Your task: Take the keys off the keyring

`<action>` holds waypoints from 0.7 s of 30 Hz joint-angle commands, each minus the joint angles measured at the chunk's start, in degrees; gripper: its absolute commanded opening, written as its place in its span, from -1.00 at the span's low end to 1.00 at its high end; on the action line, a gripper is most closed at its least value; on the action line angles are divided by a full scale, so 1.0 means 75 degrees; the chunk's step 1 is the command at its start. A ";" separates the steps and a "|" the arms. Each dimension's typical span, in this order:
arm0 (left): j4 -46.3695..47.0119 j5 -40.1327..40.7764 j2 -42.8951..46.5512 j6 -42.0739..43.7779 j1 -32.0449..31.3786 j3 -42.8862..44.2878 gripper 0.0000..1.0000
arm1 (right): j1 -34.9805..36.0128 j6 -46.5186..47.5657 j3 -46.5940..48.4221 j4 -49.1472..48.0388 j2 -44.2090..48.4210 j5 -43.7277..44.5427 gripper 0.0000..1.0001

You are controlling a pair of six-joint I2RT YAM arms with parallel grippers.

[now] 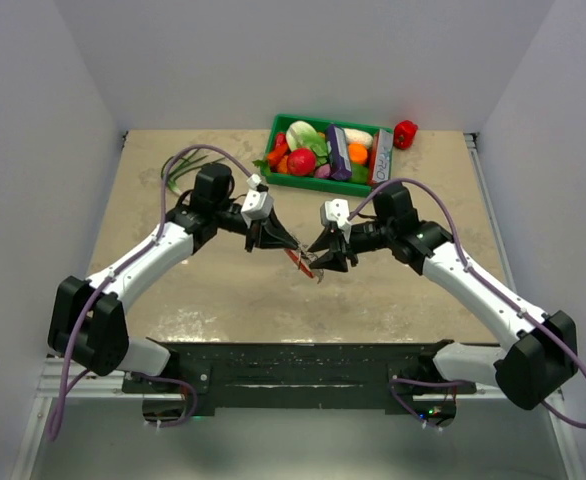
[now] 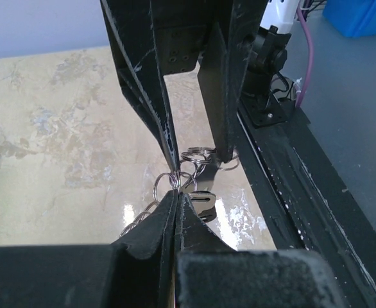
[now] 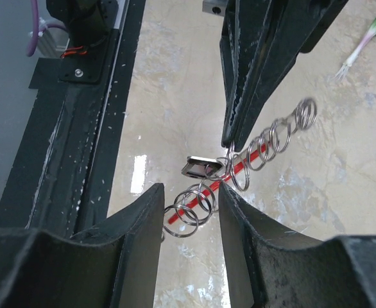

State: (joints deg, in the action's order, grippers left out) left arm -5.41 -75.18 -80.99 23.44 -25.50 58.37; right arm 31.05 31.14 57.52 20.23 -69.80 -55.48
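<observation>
straddling the keyring (image 3: 242,170), right jaws apart

Overhead view looks down; wrist views close, opposed, all share keyring (image 3: 239,170).

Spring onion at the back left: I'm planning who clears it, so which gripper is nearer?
Left. In the top view the left gripper lies down and right of the spring onion; the right gripper faces it, slightly farther right.

Keyring (image 3: 189,209) between parted fingers (image 3: 133,231)
</observation>
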 commanded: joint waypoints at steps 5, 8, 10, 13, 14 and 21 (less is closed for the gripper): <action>-0.1188 -0.0746 0.0217 0.0917 0.0048 0.0784 -1.00 | -0.0027 -0.0061 0.0218 -0.0013 0.0002 -0.0348 -0.14; -0.1411 -0.0769 0.0240 0.1093 0.0048 0.0854 -1.00 | -0.0038 -0.0097 0.0229 -0.0037 -0.0010 -0.0407 -0.14; -0.1470 -0.0781 0.0240 0.1140 0.0048 0.0854 -1.00 | -0.0038 -0.0120 0.0241 -0.0037 0.0025 -0.0512 -0.14; -0.1493 -0.0781 0.0264 0.1187 0.0048 0.0842 -1.00 | -0.0038 -0.0202 0.0276 -0.0072 0.0060 -0.0676 -0.13; -0.1494 -0.0781 0.0264 0.1187 0.0048 0.0842 -1.00 | -0.0038 -0.0260 0.0276 -0.0072 0.0037 -0.0734 -0.13; -0.1773 -0.1015 0.0240 0.1431 0.0048 0.0901 -1.00 | -0.0027 -0.0507 0.0335 -0.0189 -0.0150 -0.1273 -0.08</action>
State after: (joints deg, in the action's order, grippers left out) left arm -17.50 -78.78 -80.99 31.20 -25.50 62.04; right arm 31.05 28.99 57.52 20.08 -70.39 -60.69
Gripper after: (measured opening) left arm 0.018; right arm 0.444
